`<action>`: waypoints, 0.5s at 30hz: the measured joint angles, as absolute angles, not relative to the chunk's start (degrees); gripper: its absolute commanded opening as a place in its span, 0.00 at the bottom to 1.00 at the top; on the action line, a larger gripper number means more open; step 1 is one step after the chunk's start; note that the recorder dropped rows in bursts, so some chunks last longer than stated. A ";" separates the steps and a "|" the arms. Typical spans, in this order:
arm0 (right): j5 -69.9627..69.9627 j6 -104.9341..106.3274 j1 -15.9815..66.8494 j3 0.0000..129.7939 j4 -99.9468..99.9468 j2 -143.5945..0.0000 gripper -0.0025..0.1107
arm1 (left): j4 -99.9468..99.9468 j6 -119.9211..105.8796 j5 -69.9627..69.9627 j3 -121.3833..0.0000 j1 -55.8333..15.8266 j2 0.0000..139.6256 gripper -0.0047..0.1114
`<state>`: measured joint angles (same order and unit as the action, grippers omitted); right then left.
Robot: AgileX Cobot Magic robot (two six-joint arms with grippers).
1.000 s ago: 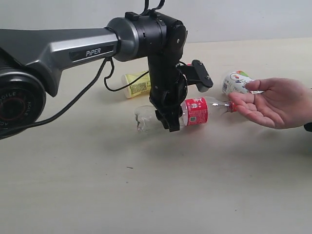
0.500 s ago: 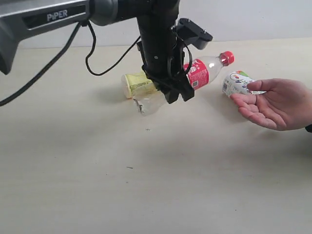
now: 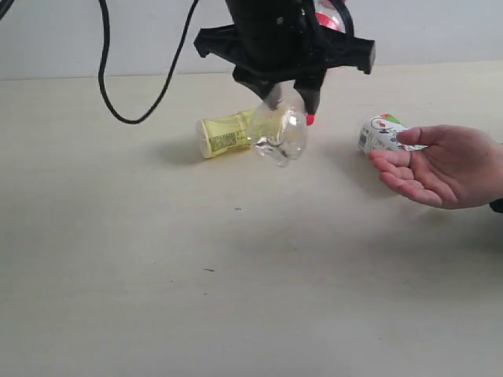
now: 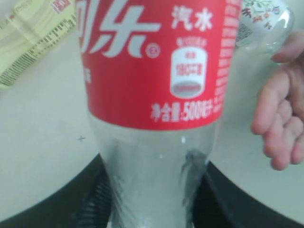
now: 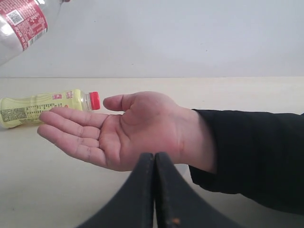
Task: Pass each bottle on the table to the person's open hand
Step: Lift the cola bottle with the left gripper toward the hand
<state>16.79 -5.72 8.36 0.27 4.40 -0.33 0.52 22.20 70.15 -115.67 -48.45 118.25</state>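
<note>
**Red-labelled bottle clamped in mid-air beside the waiting hand**

The left gripper [image 3: 289, 97] has its black fingers pressed against both sides of the clear bottle with the red label [image 3: 283, 135]. It grips the bottle's narrow, smooth waist below the glossy red wrap with white lettering. The bottle hangs above the table [image 3: 236, 275], with its transparent, lobed base towards the near side and its labelled part up at the top edge of the exterior view.

On the pale beige wood-grain surface behind it lies the yellow bottle [image 3: 224, 135] on its side. It is a cylinder with a printed wrap, its flat base to the left and its red cap showing just past the held bottle. To the right lies a small green-labelled bottle [image 3: 381, 132], also on its side, behind and below the person's raised open hand [image 3: 440, 165]. That hand is palm up and slightly cupped, with a dark fabric cuff at the wrist. A black cable [image 3: 134, 94] loops down at the far left.

The right gripper [image 5: 154, 190] has its two tapered matte black fingers pressed together and holds nothing. It sits just near of the palm.
</note>
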 measured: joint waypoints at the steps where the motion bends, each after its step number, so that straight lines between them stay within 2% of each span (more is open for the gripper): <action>1: 16.79 -5.72 8.36 0.27 4.40 -0.33 0.02 | 0.63 24.79 70.15 -115.67 -49.44 118.25 0.04; 8: 16.79 -5.72 8.36 0.27 4.40 -0.33 0.02 | 1.36 37.12 69.25 -115.57 -55.19 118.16 0.04; 15: 16.79 -5.72 8.36 0.27 4.40 -0.33 0.02 | 8.90 44.16 53.86 -115.57 -58.87 118.39 0.04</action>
<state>16.79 -5.72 8.36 0.27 4.40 -0.33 8.90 44.16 53.86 -115.57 -58.87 118.39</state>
